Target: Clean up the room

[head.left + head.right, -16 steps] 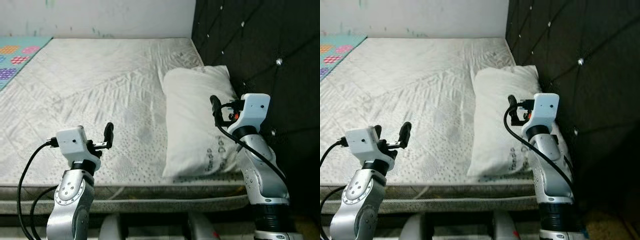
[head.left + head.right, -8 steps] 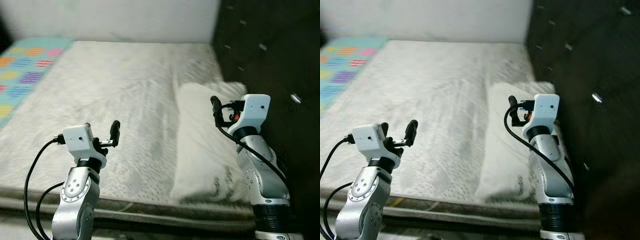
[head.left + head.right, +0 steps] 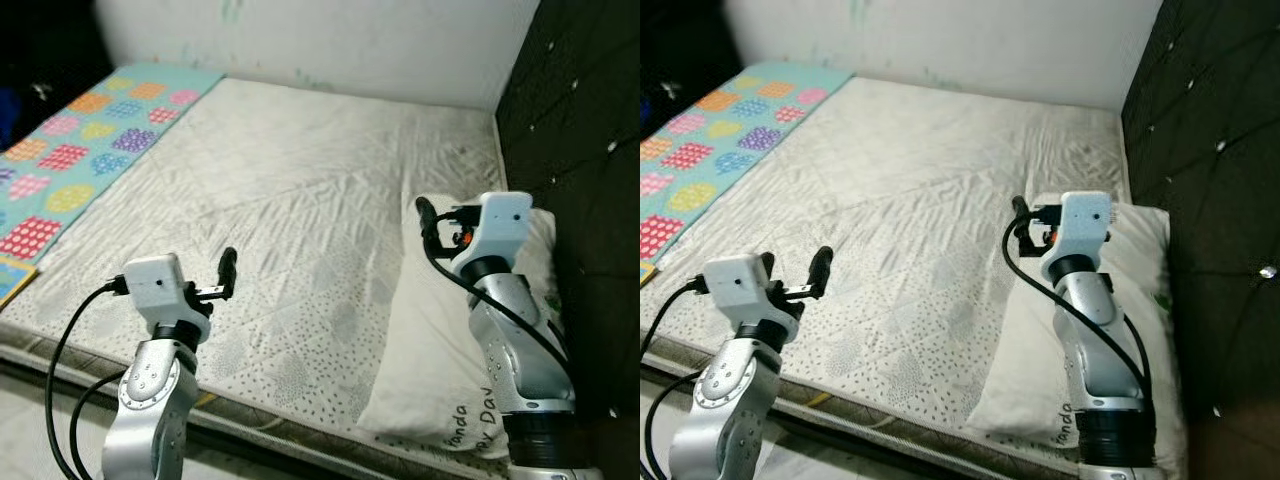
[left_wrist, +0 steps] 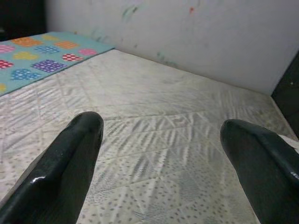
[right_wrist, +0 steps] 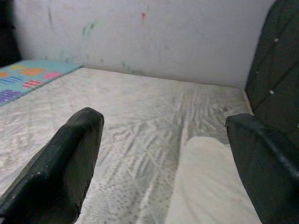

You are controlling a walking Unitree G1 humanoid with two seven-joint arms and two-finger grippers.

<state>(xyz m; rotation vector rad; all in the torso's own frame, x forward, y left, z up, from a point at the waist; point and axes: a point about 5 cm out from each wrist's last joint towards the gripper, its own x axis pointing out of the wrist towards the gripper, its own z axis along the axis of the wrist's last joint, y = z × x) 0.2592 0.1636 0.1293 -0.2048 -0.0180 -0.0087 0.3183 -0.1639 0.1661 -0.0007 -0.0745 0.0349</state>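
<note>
A bare white quilted mattress (image 3: 300,180) lies before me. At its right end, against the headboard, rests a white pillow (image 3: 440,370) with printed lettering. A patterned turquoise blanket (image 3: 80,140) covers the mattress's far left part. My left gripper (image 4: 159,154) is held over the mattress's near edge, open, with nothing between its fingers (image 3: 228,270). Above the pillow's left side hovers my right gripper (image 5: 163,158), also open and empty; its fingers (image 3: 425,215) point across the bed.
A dark tufted headboard (image 3: 590,120) rises on the right. A white wall (image 3: 350,40) with faint marks runs behind the bed. The mattress's near edge (image 3: 300,430) runs diagonally across the bottom. A small yellow and blue thing (image 3: 8,282) shows at the left edge.
The camera has swung left, so the bed now lies at an angle and more of the blanket shows. Both arms have risen and turned a little, with open fingers.
</note>
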